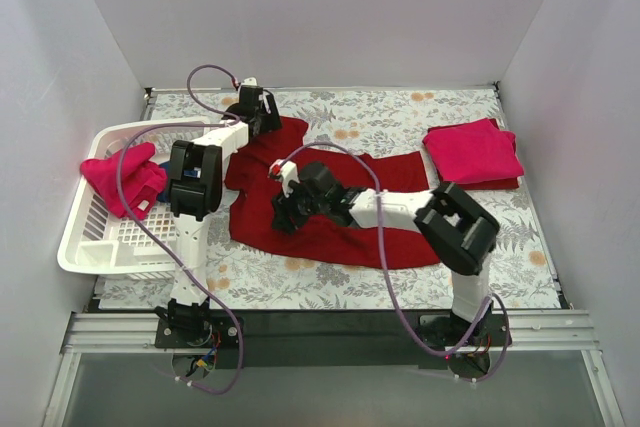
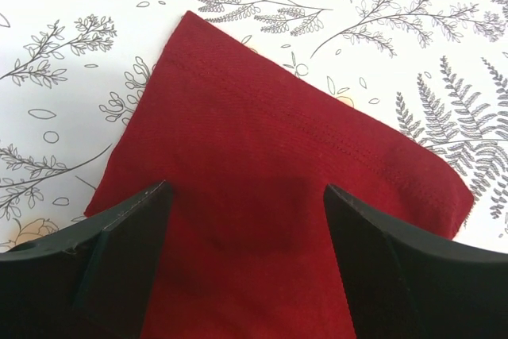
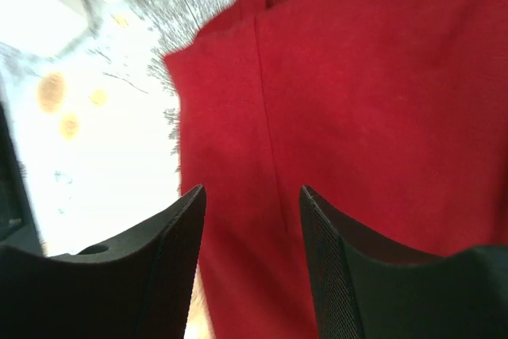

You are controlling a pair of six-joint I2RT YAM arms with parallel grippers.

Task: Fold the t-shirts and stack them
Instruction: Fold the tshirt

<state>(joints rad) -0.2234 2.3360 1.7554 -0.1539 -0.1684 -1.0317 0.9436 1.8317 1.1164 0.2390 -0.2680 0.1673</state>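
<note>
A large dark red t-shirt (image 1: 330, 239) lies spread flat on the middle of the table. My left gripper (image 1: 260, 109) hangs over its far-left sleeve (image 2: 262, 140). In the left wrist view that gripper (image 2: 248, 196) stands open, with the flat sleeve below it and nothing pinched. My right gripper (image 1: 284, 210) hovers over the shirt's left side, near its edge (image 3: 238, 117). It (image 3: 250, 196) is open too, with only cloth beneath. A folded bright pinkish-red t-shirt is stacked on a folded dark red one at the back right. Another pinkish-red t-shirt (image 1: 122, 177) lies crumpled in the basket.
A white slatted plastic basket (image 1: 100, 237) stands at the left edge of the table. The table has a fern-print cover (image 1: 400, 112). White walls close in the back and both sides. Purple cables loop from both arms over the shirt.
</note>
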